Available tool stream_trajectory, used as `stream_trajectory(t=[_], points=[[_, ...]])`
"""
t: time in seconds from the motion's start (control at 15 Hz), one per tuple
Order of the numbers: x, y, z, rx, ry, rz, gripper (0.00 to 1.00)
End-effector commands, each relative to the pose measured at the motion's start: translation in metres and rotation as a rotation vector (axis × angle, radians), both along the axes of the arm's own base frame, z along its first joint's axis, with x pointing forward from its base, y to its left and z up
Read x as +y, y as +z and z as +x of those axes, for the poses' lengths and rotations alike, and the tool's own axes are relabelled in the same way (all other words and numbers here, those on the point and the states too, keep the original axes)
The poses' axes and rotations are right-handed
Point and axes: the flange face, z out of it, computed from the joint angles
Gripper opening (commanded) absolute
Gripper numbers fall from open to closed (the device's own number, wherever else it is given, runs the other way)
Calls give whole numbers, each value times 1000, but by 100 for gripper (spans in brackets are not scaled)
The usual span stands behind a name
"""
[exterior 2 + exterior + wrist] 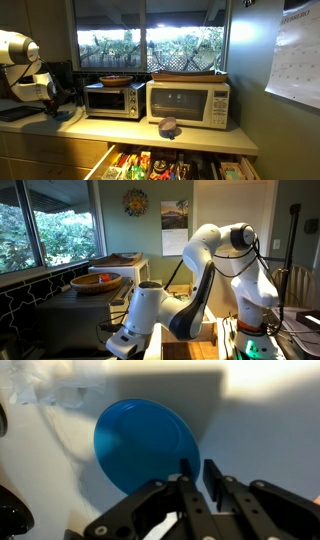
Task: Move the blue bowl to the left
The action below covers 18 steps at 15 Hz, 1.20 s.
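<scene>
The blue bowl [140, 445] is round, shallow and bright blue, and it lies on a pale surface in the wrist view. My gripper [198, 468] is at its right edge. One finger is over the bowl's inside and the other just outside, with only a narrow gap between them at the rim, and it is opening, not shut on the rim. In an exterior view the gripper [122, 340] hangs low in front, and the bowl is hidden there. I can make out the bowl under the arm at the far left of an exterior view.
A tan wooden bowl [98, 280] with red contents sits on the toaster oven [112, 100]. A microwave [188, 103] stands beside it, with a small bluish-pink object [170, 126] in front. An open drawer [150, 165] of utensils juts out below the counter. Crumpled clear plastic [60, 385] lies beyond the bowl.
</scene>
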Motion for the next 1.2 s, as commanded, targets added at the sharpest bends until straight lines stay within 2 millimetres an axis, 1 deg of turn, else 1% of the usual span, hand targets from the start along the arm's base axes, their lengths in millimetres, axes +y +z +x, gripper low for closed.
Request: stream_trajectory(t=[0.0,0.13,0.2,0.27,0.4,0.47,0.53,0.8,0.93,1.13], points=[[1,3,-2,-5,26,-33,52],[0,11,-8,-10,32,-28,68],[-1,16,-11,-17,31,-26,74],[-5,25,-16,-27,30,-16,83],[-19,49,-20,-66,-12,4,97],[-31,64,-21,-73,-54,16,100],[-40,73,-22,-41,-103,24,100],[-106,109,-23,100,-337,46,100],[-142,126,-27,182,-446,66,100],[-203,140,-39,272,-611,69,100]])
